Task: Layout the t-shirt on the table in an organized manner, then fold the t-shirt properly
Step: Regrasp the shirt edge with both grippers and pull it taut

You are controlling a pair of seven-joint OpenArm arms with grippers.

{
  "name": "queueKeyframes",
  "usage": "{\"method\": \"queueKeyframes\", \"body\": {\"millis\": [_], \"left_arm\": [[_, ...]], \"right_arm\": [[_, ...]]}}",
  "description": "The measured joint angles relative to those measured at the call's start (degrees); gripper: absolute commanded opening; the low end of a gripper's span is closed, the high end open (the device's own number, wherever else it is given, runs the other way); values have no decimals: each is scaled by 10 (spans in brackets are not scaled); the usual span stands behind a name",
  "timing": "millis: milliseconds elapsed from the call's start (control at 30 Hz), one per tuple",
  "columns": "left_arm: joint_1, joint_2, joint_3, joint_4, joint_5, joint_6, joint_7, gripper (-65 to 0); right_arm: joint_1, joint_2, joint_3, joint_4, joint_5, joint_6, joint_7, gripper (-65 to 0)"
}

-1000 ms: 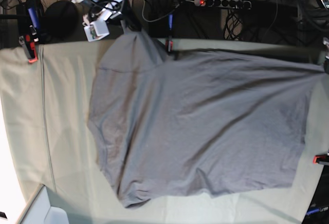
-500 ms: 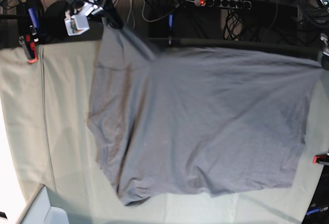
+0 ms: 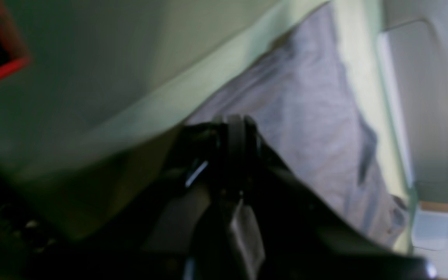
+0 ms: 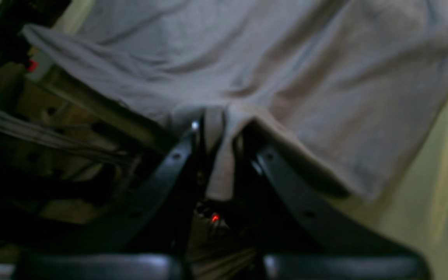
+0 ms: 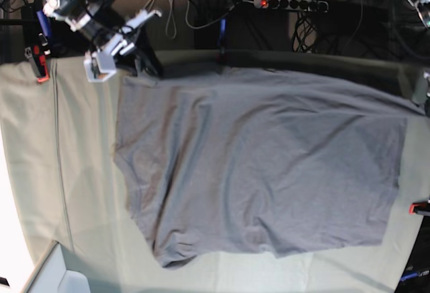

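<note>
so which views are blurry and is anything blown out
Left wrist view: heavily blurred, the left gripper a dark smear against the t-shirt. Right wrist view: soft and dim. Base view: sharpest, though its lower left edge is blown out white beside the table.

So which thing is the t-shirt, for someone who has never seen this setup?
Start from the table, the wide surface under pale green cloth filling the base view. The t-shirt is the big plain grey garment spread over its middle, its far corners gripped by the right pincer and left pincer. It is the only grey fabric, darker than the cloth beneath.
</note>
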Motion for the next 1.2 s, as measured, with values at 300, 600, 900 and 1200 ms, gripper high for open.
{"method": "queueKeyframes", "body": {"millis": [300, 600, 900, 1200], "left_arm": [[-122, -3, 0, -5, 123, -4, 6, -649], [-161, -5, 80, -18, 188, -2, -9, -649], [-167, -12, 146, -94, 191, -2, -91, -649], [-196, -28, 183, -141, 189, -2, -121, -649]], "right_arm": [[160, 3, 5, -69, 1, 0, -88, -650], [299, 3, 4, -188, -2, 0, -98, -650], [417, 6, -2, -323, 0, 0, -94, -650], [454, 3, -2, -386, 0, 0, -91, -650]]}}
